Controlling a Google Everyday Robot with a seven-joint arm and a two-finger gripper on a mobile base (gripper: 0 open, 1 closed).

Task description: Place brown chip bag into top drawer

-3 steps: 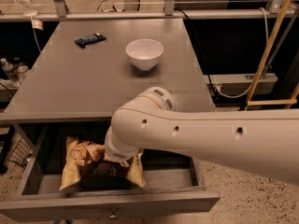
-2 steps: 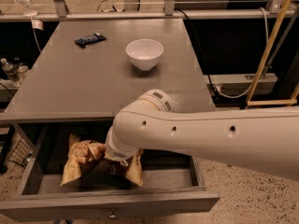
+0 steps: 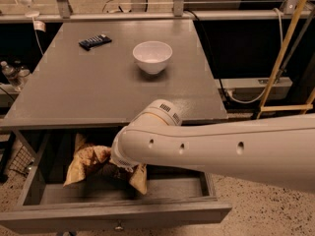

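The brown chip bag (image 3: 91, 162) lies inside the open top drawer (image 3: 118, 214), towards its left half, crinkled, with tan-yellow ends and a dark middle. The drawer is pulled out below the grey table (image 3: 98, 90); its small metal knob (image 3: 118, 226) shows on the front. My white arm reaches in from the right and bends down into the drawer. My gripper (image 3: 118, 169) is at the bag's right part, hidden under the arm's wrist.
A white bowl (image 3: 152, 56) stands on the table at the back middle. A small dark flat bar (image 3: 95, 41) lies at the back left. A yellow post (image 3: 280, 48) and cables stand to the right, a plastic bottle (image 3: 10, 74) to the left.
The arm's wrist has dropped slightly and shifted a little left. The bag stays in the drawer in nearly the same place.
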